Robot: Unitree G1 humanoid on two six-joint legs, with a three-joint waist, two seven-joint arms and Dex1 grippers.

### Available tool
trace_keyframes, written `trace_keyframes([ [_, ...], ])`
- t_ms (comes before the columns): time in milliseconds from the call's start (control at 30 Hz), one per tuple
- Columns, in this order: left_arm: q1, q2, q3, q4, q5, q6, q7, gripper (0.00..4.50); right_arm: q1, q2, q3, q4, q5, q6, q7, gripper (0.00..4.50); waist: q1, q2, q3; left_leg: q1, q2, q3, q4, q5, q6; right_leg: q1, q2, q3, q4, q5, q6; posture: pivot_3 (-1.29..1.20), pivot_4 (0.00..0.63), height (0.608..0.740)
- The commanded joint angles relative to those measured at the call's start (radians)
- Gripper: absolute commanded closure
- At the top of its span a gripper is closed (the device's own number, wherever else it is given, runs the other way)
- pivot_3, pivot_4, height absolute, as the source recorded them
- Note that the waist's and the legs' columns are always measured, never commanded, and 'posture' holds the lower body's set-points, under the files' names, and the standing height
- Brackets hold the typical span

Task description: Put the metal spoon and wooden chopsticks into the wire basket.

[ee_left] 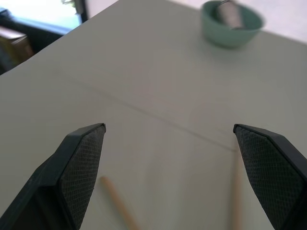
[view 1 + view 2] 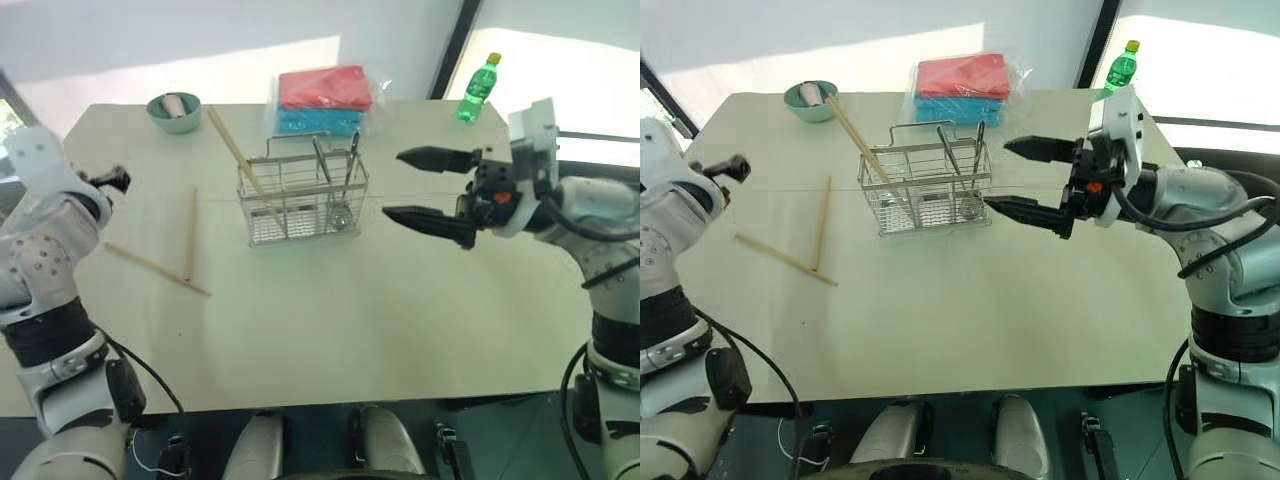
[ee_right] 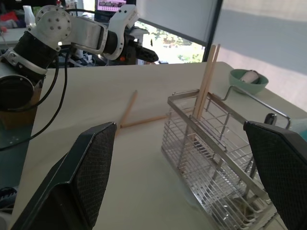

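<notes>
On a pale tabletop (image 2: pixel 400 330) beside bright windows, the wire basket (image 2: pixel 302 198) stands upright near the centre w/ two wooden chopsticks (image 2: pixel 236 152) leaning out of its left end, tips angled toward a green bowl (image 2: pixel 174 111) at the far left corner. The metal spoon (image 2: pixel 341 190) stands in the basket's right compartment, bowl down, next to a dark-handled utensil (image 2: pixel 321 160). Two more chopsticks lie flat on the table left of the basket: one (image 2: pixel 190 235) running roughly front-to-back, the other (image 2: pixel 156 268) slanting across, their near ends meeting in a V. Right gripper (image 2: pixel 420 187) hovers just right of the basket, pointing at it, jaws spread wide & holding nothing; its wrist cam looks past both fingers at the basket & the leaning sticks. Left gripper (image 1: pixel 170 143) is out at the table's left edge, above the loose chopsticks, jaws likewise wide apart & empty. Behind the basket, a clear bag of red & blue cloths (image 2: pixel 322 100) sits at the far edge; a green bottle (image 2: pixel 479 88) stands at the far right corner.
</notes>
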Motion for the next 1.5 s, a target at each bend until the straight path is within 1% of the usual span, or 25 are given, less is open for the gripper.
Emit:
trace_keyframes([
  [33, -0.059, -0.043, 0.08, 0.036, 0.07, 0.048, 0.099, 0.0, 0.031, -0.018, -0.02, -0.068, 0.052, 0.026, -0.012, 0.11, 0.014, -0.002, 0.0, -0.001, 0.0, 0.0, 0.0, 0.0, 0.0, 0.0, 0.0, 0.0, 0.0, 0.0, 0.0, 0.0, 0.15, 0.667],
  [100, -0.076, -0.06, 0.1, 0.059, 0.099, 0.064, 0.115, 0.0, 0.045, -0.022, -0.018, -0.084, 0.064, 0.036, -0.016, 0.11, 0.021, -0.004, 0.0, -0.002, -0.001, 0.0, 0.001, 0.0, -0.001, -0.001, -0.001, 0.0, -0.001, 0.0, 0.0, 0.0, 0.15, 0.667],
  [200, -0.09, -0.105, 0.116, 0.146, 0.15, 0.038, 0.144, 0.0, 0.089, -0.018, -0.028, -0.108, 0.085, 0.043, -0.032, 0.11, 0.028, -0.005, -0.001, -0.003, -0.002, -0.001, 0.001, 0.0, -0.001, -0.001, -0.002, 0.0, -0.002, 0.0, 0.0, 0.0, 0.15, 0.667],
  [300, -0.107, -0.124, 0.118, 0.22, 0.182, 0.006, 0.142, 0.0, 0.101, -0.009, -0.028, -0.115, 0.1, 0.056, -0.068, 0.11, 0.041, -0.005, -0.001, -0.003, -0.002, 0.0, 0.001, 0.001, -0.002, -0.001, -0.002, 0.0, -0.003, 0.001, 0.001, 0.0, 0.15, 0.667],
  [367, -0.144, -0.142, 0.117, 0.336, 0.188, -0.068, 0.126, 0.0, 0.122, 0.004, -0.035, -0.14, 0.127, 0.061, -0.092, 0.11, 0.045, -0.005, -0.001, -0.004, -0.002, 0.0, 0.001, 0.001, -0.003, -0.002, -0.002, 0.0, -0.003, 0.001, 0.001, 0.0, 0.15, 0.667],
  [533, -0.204, -0.127, 0.097, 0.561, 0.216, -0.201, 0.092, 0.0, 0.169, 0.018, -0.042, -0.189, 0.161, 0.061, -0.144, 0.11, 0.047, -0.006, -0.002, -0.004, -0.002, 0.0, 0.0, 0.001, -0.004, -0.001, -0.002, -0.001, -0.004, 0.001, 0.001, 0.0, 0.15, 0.667],
  [733, -0.256, -0.116, 0.101, 0.749, 0.228, -0.301, 0.103, 0.0, 0.198, 0.023, -0.043, -0.214, 0.177, 0.048, -0.19, 0.11, 0.047, -0.004, -0.002, -0.004, -0.002, 0.0, 0.0, 0.001, -0.003, -0.001, -0.002, -0.001, -0.005, 0.001, 0.002, 0.0, 0.15, 0.667],
  [800, -0.269, -0.111, 0.111, 0.804, 0.221, -0.33, 0.108, 0.51, 0.202, 0.022, -0.046, -0.221, 0.187, 0.047, -0.199, 0.0, 0.047, -0.002, -0.003, -0.003, -0.002, 0.0, 0.0, 0.001, -0.003, 0.0, -0.002, -0.001, -0.005, 0.002, 0.002, 0.0, 0.15, 0.667],
  [833, -0.276, -0.108, 0.11, 0.827, 0.219, -0.341, 0.107, 0.85, 0.205, 0.019, -0.048, -0.225, 0.192, 0.046, -0.2, 0.0, 0.047, -0.002, -0.003, -0.003, -0.002, 0.0, 0.0, 0.001, -0.003, 0.0, -0.002, -0.001, -0.005, 0.002, 0.002, 0.0, 0.15, 0.667],
  [900, -0.289, -0.104, 0.108, 0.861, 0.216, -0.357, 0.115, 1.71, 0.211, 0.014, -0.052, -0.229, 0.199, 0.045, -0.204, 0.0, 0.049, 0.0, -0.004, -0.003, -0.002, 0.0, 0.0, 0.001, -0.003, 0.001, -0.002, -0.001, -0.005, 0.002, 0.002, 0.0, 0.15, 0.667],
  [967, -0.299, -0.099, 0.108, 0.887, 0.212, -0.374, 0.122, 2.87, 0.216, 0.012, -0.059, -0.229, 0.205, 0.045, -0.211, 0.0, 0.05, 0.0, -0.005, -0.003, -0.002, 0.0, 0.0, 0.001, -0.003, 0.001, -0.002, -0.001, -0.005, 0.002, 0.003, 0.0, 0.15, 0.667],
  [1033, -0.305, -0.095, 0.104, 0.904, 0.211, -0.385, 0.125, 3.85, 0.22, 0.011, -0.065, -0.231, 0.213, 0.045, -0.217, 0.0, 0.052, 0.0, -0.005, -0.003, -0.002, 0.0, 0.0, 0.001, -0.003, 0.001, -0.003, -0.001, -0.005, 0.002, 0.003, 0.0, 0.15, 0.667],
  [1067, -0.308, -0.092, 0.103, 0.912, 0.211, -0.391, 0.126, 4.41, 0.222, 0.01, -0.068, -0.232, 0.216, 0.045, -0.221, 0.0, 0.053, 0.0, -0.005, -0.003, -0.002, 0.0, 0.001, 0.001, -0.003, 0.001, -0.003, -0.001, -0.005, 0.002, 0.003, 0.0, 0.15, 0.667],
  [1233, -0.316, -0.083, 0.101, 0.934, 0.208, -0.396, 0.135, 4.47, 0.229, 0.005, -0.078, -0.234, 0.226, 0.045, -0.234, 0.0, 0.052, 0.0, -0.005, -0.003, -0.002, 0.0, 0.0, 0.001, -0.003, 0.001, -0.003, -0.001, -0.005, 0.002, 0.003, 0.0, 0.15, 0.667],
  [1367, -0.308, -0.063, 0.101, 0.917, 0.209, -0.358, 0.142, 4.47, 0.229, 0.002, -0.079, -0.228, 0.225, 0.041, -0.239, 0.0, 0.047, 0.0, -0.005, -0.003, -0.002, 0.0, 0.0, 0.001, -0.003, 0.001, -0.003, -0.001, -0.005, 0.002, 0.003, 0.0, 0.15, 0.667],
  [1433, -0.298, -0.044, 0.1, 0.887, 0.211, -0.313, 0.143, 4.47, 0.227, 0.0, -0.078, -0.222, 0.223, 0.04, -0.24, 0.0, 0.046, 0.0, -0.005, -0.003, -0.002, 0.0, 0.0, 0.001, -0.003, 0.001, -0.003, -0.001, -0.005, 0.002, 0.003, 0.0, 0.15, 0.667],
  [1500, -0.28, 0.006, 0.082, 0.826, 0.216, -0.205, 0.113, 4.47, 0.222, -0.004, -0.072, -0.215, 0.213, 0.038, -0.241, 0.0, 0.044, 0.0, -0.004, -0.003, -0.002, 0.0, 0.0, 0.001, -0.003, 0.0, -0.003, -0.001, -0.005, 0.002, 0.003, 0.0, 0.15, 0.667],
])
